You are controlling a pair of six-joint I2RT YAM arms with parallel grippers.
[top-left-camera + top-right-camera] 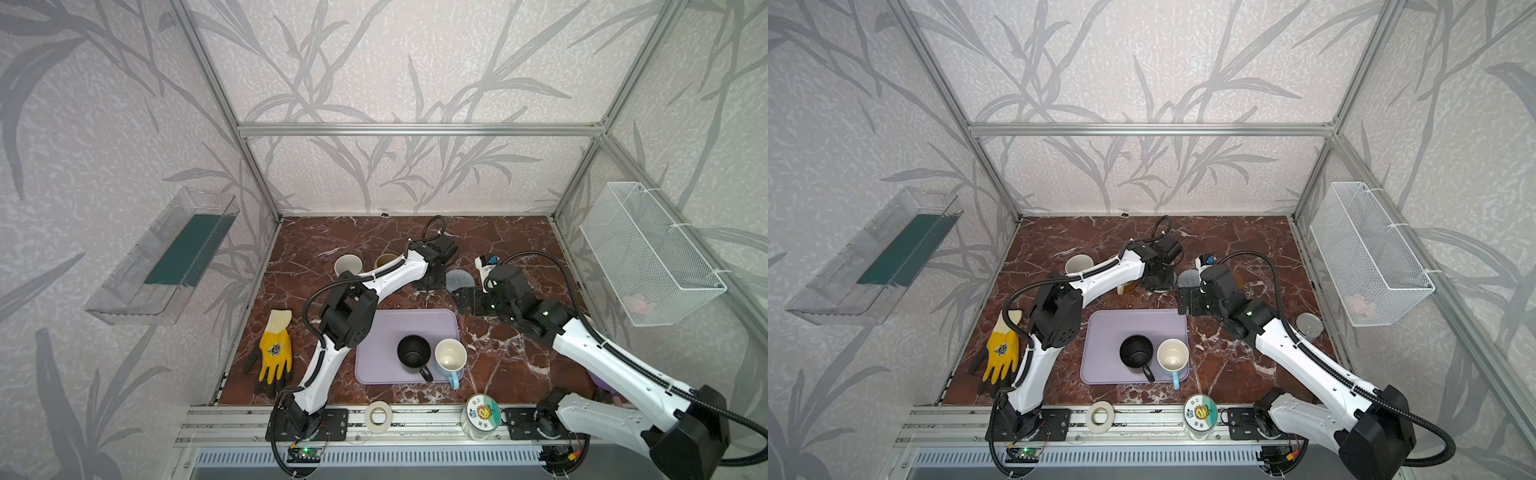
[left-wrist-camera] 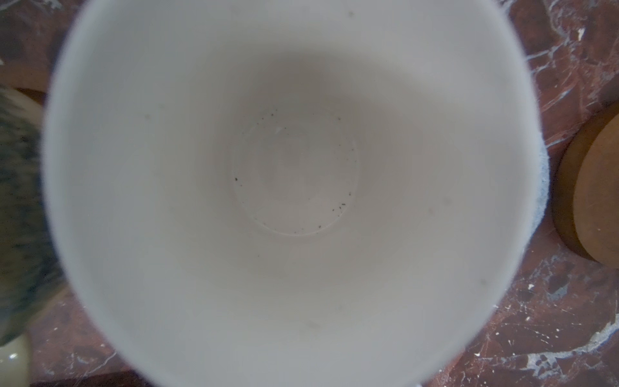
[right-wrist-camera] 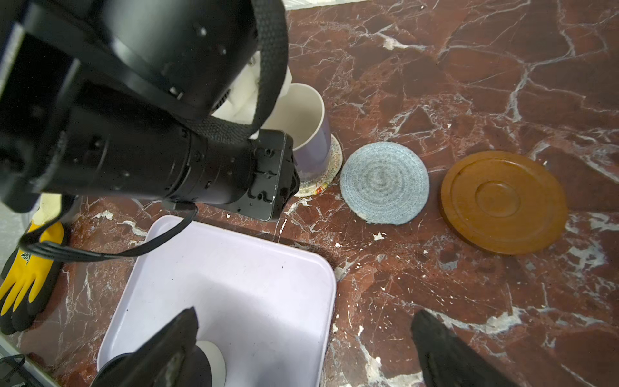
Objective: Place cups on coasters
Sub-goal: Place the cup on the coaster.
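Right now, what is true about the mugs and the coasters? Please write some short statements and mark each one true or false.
1. The black mug stands on the tray. True.
2. The grey-blue coaster holds a mug. False: it is bare.
3. The lavender mug stands on the cream coaster. True.
4. The right jaws grip a mug. False: they stand wide apart and hold nothing.
5. The glove lies on the tray. False: it lies on the table, off the tray, beside the left arm.
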